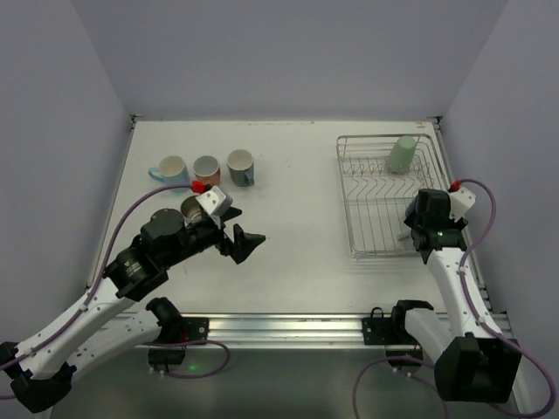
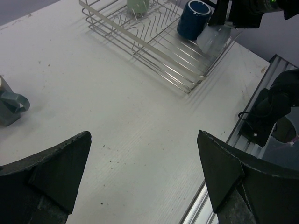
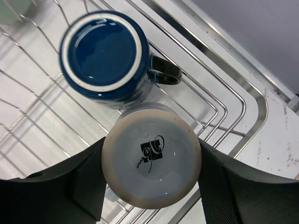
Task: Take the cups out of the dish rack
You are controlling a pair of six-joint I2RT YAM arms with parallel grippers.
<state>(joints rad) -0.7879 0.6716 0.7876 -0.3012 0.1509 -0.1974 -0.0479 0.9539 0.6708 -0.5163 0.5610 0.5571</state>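
Pale mug, base-up in the dish rack's near-right corner, sits clamped by the right gripper; the left gripper gapes empty, farther off.

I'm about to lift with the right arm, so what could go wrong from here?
1. The pale cup in the right gripper stands right beside the dark blue cup, seemingly touching it; lifting may drag or tip that one.
2. The fingers clamp a round, upside-down cup, so it could slip or twist out.
3. If dropped, it would hit the dish rack wires.
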